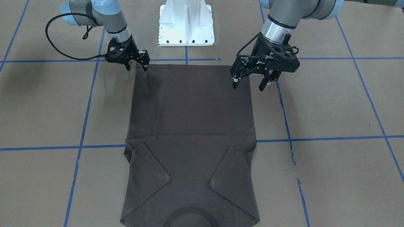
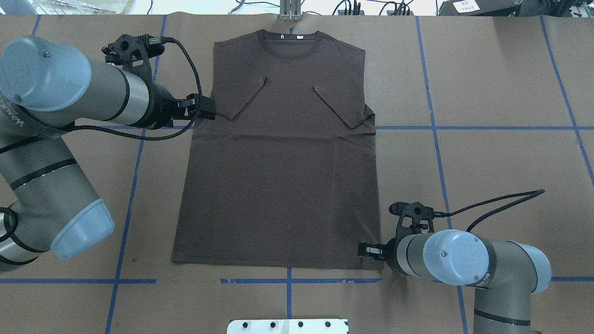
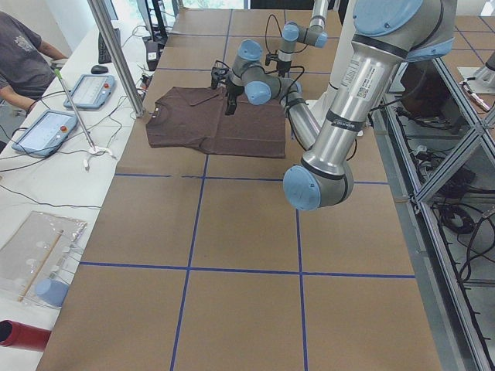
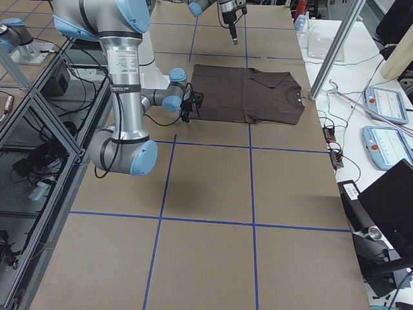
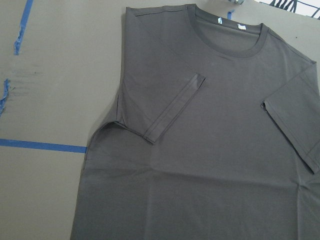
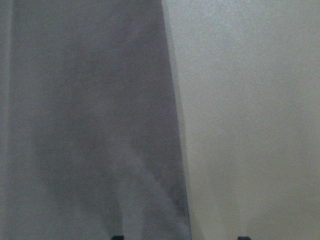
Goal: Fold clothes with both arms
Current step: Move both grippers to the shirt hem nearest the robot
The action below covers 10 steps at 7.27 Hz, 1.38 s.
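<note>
Both grippers are shown spread open and empty: the right gripper [image 1: 137,69] at the upper-left corner of the T-shirt [image 1: 189,126], the left gripper [image 1: 248,88] at its upper right.

Matt black plastic left pincer [image 1: 248,88] and right pincer [image 1: 137,68]. Below them lies a thin, smooth, matt brown cloth T-shirt [image 1: 189,119] on dull brown paper table covering [image 1: 331,104].
</note>
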Motion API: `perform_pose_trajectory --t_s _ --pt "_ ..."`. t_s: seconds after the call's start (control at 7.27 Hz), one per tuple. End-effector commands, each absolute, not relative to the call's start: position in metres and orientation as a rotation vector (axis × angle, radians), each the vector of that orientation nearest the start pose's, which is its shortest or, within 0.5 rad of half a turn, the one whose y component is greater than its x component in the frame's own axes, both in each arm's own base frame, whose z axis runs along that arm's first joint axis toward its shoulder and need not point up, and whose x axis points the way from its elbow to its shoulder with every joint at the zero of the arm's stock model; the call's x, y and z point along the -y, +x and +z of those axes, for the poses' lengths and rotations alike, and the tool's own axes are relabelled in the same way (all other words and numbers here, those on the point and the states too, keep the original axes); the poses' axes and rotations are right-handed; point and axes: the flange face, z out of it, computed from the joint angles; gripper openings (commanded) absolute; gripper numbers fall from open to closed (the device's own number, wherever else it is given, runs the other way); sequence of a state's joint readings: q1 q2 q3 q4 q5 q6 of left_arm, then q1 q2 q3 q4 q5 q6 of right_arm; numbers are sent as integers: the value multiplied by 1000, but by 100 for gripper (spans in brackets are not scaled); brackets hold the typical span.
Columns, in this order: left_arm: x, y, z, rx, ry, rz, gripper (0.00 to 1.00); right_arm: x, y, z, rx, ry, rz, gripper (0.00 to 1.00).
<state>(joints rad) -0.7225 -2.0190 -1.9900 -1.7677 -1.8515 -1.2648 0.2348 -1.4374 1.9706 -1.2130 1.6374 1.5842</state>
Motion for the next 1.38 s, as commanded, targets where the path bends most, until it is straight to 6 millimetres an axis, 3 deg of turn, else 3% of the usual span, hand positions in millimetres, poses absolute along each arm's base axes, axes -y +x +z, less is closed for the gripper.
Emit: perform_pose_trajectory --t_s 0.0,0.14,0.69,0.83,0.96,1.24 --pt "456 356 206 -1046 301 -226 100 244 -490 367 899 32 194 13" --pt "456 356 206 -1046 301 -226 100 244 -485 359 916 30 192 0" --pt "455 356 205 -1049 301 -225 100 240 -474 346 921 23 187 0" --pt "453 355 215 -1037 281 -241 100 238 -468 337 929 19 185 0" --pt "423 370 227 -1049 196 -299 100 238 -463 330 941 21 185 0" --pt "330 441 264 -992 54 -413 100 237 -460 321 960 24 184 0"
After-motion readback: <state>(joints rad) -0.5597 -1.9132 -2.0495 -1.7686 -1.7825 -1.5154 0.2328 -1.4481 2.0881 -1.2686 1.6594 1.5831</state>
